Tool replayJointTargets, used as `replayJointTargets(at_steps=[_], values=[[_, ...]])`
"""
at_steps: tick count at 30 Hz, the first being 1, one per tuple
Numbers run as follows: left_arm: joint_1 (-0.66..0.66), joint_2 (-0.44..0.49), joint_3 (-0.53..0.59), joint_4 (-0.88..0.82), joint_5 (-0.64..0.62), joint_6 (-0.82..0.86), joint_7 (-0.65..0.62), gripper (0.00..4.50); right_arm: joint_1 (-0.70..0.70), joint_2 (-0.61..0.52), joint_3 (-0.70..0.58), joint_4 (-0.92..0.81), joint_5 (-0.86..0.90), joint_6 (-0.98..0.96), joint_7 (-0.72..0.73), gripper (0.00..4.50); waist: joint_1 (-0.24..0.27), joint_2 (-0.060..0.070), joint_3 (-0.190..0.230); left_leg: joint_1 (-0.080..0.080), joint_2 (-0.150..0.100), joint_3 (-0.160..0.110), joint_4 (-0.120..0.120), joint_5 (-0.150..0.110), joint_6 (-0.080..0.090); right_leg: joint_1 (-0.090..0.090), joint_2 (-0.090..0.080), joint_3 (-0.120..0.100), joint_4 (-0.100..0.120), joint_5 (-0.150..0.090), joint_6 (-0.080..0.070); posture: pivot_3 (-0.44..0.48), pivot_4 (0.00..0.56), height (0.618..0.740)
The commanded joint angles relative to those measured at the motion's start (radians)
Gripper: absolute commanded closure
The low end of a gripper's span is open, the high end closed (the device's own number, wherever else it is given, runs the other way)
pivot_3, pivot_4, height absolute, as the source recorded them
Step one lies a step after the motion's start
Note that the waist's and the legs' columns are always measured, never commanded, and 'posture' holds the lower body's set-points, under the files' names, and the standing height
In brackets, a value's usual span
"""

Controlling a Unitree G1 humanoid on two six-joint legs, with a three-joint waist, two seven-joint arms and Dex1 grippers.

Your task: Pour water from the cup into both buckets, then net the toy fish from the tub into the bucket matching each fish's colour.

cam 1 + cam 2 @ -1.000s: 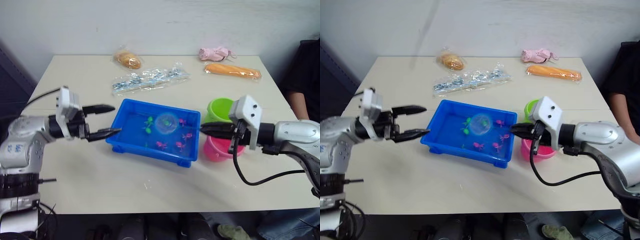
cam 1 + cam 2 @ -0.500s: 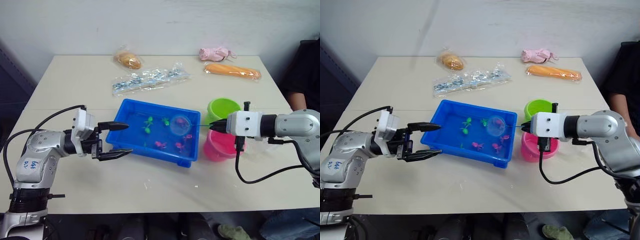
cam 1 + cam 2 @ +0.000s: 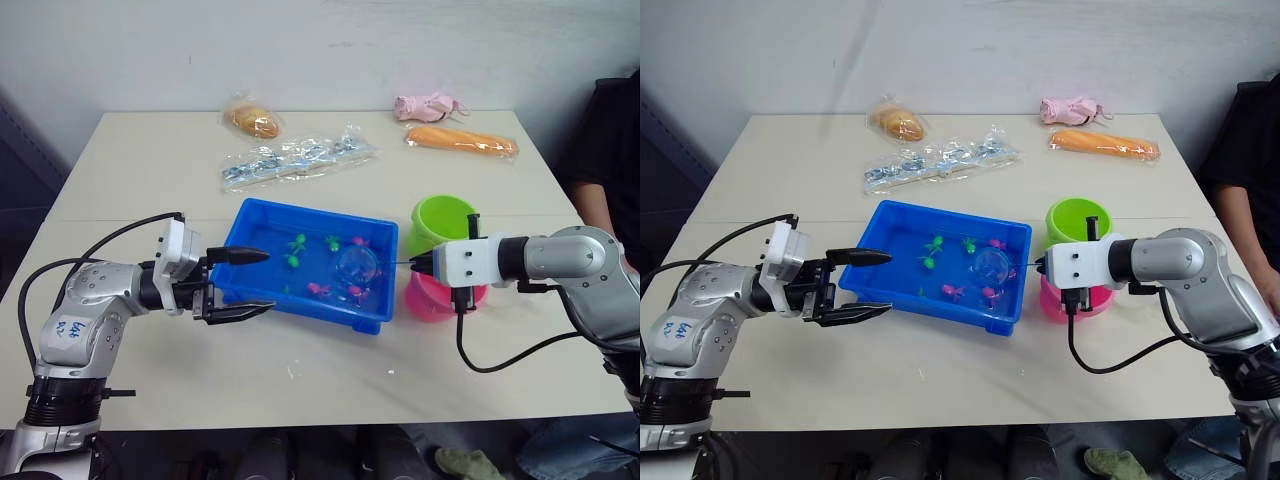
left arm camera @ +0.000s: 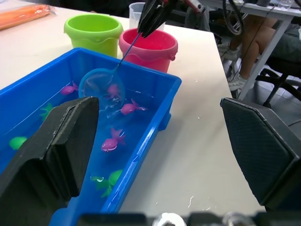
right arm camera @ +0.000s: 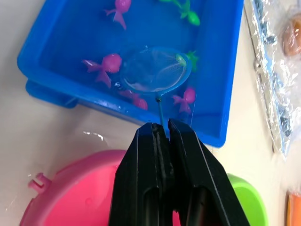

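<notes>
Blue tub (image 3: 262,215) — right gripper (image 3: 422,264) tilted, jaws pinching net (image 3: 356,265) handle, hoop seemingly dipped, left gripper (image 3: 248,283) jaws wide.

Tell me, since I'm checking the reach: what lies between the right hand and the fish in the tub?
Only the net's thin wire handle, running from the right hand over the tub's rim to the hoop, as the right wrist view shows.

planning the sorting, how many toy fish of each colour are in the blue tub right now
pink fish: 4
green fish: 4
total: 8
</notes>
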Motion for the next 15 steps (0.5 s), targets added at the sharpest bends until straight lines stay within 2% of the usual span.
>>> replayJointTargets(at_steps=[1, 7, 10, 15], values=[[0.003, -0.001, 0.006, -0.037, -0.019, -0.003, 0.011, 0.05, -0.022, -0.007, 0.005, -0.006, -0.014, -0.023, 0.037, 4.5, 0.0, 0.0, 0.0, 0.0, 0.0, 0.0, 0.0, 0.0, 0.0, 0.0, 0.0, 0.0, 0.0, 0.0, 0.0, 0.0, 0.15, 0.74], [0.014, -0.005, 0.006, -0.04, -0.018, -0.009, 0.022, 0.05, -0.023, -0.011, 0.034, -0.037, 0.013, 0.022, 0.13, 4.5, 0.002, 0.0, 0.0, 0.001, 0.0, 0.0, 0.0, 0.0, 0.0, 0.0, 0.0, 0.0, 0.0, 0.0, 0.0, 0.0, 0.15, 0.74], [0.023, -0.009, 0.01, -0.045, -0.017, -0.013, 0.03, 0.05, -0.026, -0.002, 0.027, -0.063, 0.068, 0.123, 0.163, 4.5, 0.003, 0.0, 0.0, 0.001, 0.0, 0.0, 0.0, 0.0, 0.0, 0.001, -0.001, 0.0, 0.0, 0.0, 0.0, 0.0, 0.15, 0.74], [0.035, -0.01, 0.014, -0.053, -0.016, -0.014, 0.04, 0.05, -0.038, 0.035, -0.021, -0.114, 0.193, 0.412, 0.139, 4.5, 0.002, 0.0, 0.0, 0.001, 0.0, -0.001, 0.001, 0.0, 0.0, 0.001, -0.001, 0.0, 0.001, 0.0, 0.0, 0.0, 0.15, 0.74]])
